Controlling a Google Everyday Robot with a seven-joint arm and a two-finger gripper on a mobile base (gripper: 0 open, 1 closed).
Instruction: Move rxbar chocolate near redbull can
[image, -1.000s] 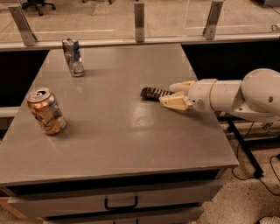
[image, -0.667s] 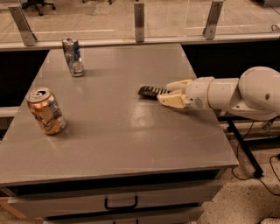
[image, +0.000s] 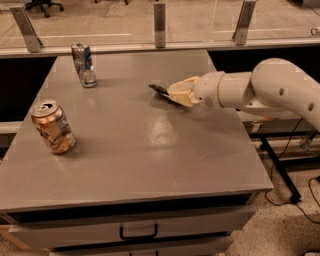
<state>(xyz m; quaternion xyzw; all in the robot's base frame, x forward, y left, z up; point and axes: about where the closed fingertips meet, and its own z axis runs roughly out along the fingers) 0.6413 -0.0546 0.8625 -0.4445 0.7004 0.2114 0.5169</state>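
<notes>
Drawer (image: 135, 227): under the table's front edge, shut, with a dark handle (image: 138, 232) at its middle; whatever it holds is hidden
Table (image: 150, 165): grey top, bearing two cans on its left side
Orange and white can (image: 53, 127): front left of the table, upright with a slight lean, dented; its top faces the camera, but what is inside cannot be told
Gripper (image: 174, 94): over the right middle of the table, reaching in from the right on a pale arm (image: 260, 87), tan fingers clenched on the rxbar chocolate (image: 159, 89)
Rxbar chocolate: its dark end pokes out leftward from the fingertips, close over the tabletop, well apart from both cans
Redbull can (image: 84, 65): far left of the table, upright, blue and silver, dented; contents cannot be seen
Barrier (image: 200, 20): glass panels on metal posts (image: 159, 25), just behind the table's far edge
</notes>
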